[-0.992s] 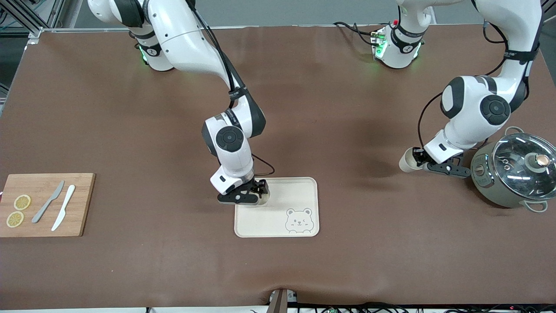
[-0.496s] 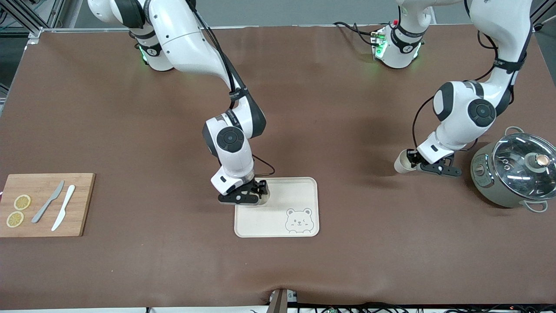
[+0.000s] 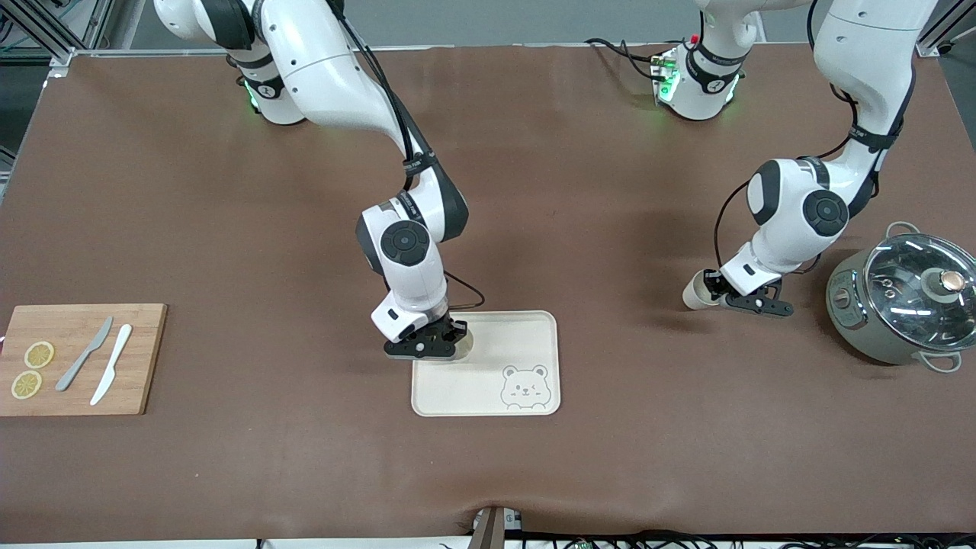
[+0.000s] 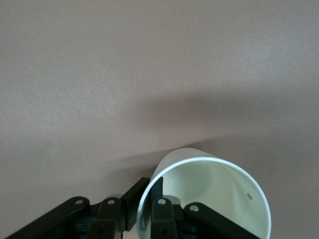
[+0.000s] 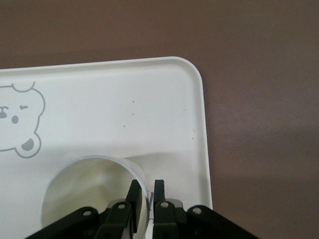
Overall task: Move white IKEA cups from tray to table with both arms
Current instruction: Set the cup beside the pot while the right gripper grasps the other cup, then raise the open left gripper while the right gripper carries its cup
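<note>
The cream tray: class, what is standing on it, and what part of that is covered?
One white cup stands on the tray at a corner, the right gripper closing on its rim. The gripper hides most of the cup; the inside seen looks empty.

A wooden board (image 3: 80, 358) bearing probably lemon slices (image 3: 32, 369), two knives (image 3: 99, 363); a lidded pot (image 3: 903, 297).
</note>
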{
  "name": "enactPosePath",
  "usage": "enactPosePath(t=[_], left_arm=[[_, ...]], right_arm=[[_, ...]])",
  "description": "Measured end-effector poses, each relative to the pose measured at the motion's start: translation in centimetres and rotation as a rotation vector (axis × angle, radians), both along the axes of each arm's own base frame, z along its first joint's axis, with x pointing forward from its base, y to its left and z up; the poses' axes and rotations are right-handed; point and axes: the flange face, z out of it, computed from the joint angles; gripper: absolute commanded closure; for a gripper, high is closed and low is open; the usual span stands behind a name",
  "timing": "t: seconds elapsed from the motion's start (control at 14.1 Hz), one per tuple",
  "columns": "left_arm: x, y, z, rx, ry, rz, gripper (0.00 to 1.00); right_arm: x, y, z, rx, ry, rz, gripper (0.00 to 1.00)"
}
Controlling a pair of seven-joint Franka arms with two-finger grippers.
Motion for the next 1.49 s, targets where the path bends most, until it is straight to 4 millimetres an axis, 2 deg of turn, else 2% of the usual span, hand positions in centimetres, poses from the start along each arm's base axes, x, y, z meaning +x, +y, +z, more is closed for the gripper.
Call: enactPosePath(t=[0.07,0.35,0.64,0.85,0.99,1.13,1.28,1.42,1.49], left_arm=[[0.0,0.0,0.0,0.000,0.000,0.000,0.00],[0.4,-0.1,0.4,-0.001,-0.019,-0.002,0.00],[1.2,0.0,2.3,0.000,-0.053,-0.001,0.00],[1.5,0.1,4.2,0.006,-0.025,-0.003,0.00],[2.4,0.1,6.0,0.008,-0.012,-0.003,0.00],[3.7,0.2,8.5,0.009,-0.006,0.010,0.00],[5.4,0.9,12.7,0.012,0.006,0.035,0.00],[7.2,1.9,18.1,0.012,0.013,0.076,0.00],[8.0,2.1,20.6,0.009,0.009,0.111,0.00]], right_arm=[[0.0,0.0,0.0,0.000,0.000,0.001,1.00],[0.0,0.2,0.2,0.004,-0.004,0.003,1.00],[0.0,0.3,0.3,0.006,-0.006,0.004,1.00],[0.5,0.7,2.1,0.023,-0.028,0.007,1.00],[0.8,0.8,4.6,0.038,-0.036,0.005,1.00],[1.3,-0.3,8.6,0.044,-0.026,0.013,1.00],[1.8,-3.4,13.3,0.027,0.026,0.061,1.00],[2.5,-8.0,17.5,0.016,0.078,0.106,1.00],[2.8,-10.4,19.0,0.013,0.097,0.128,1.00]])
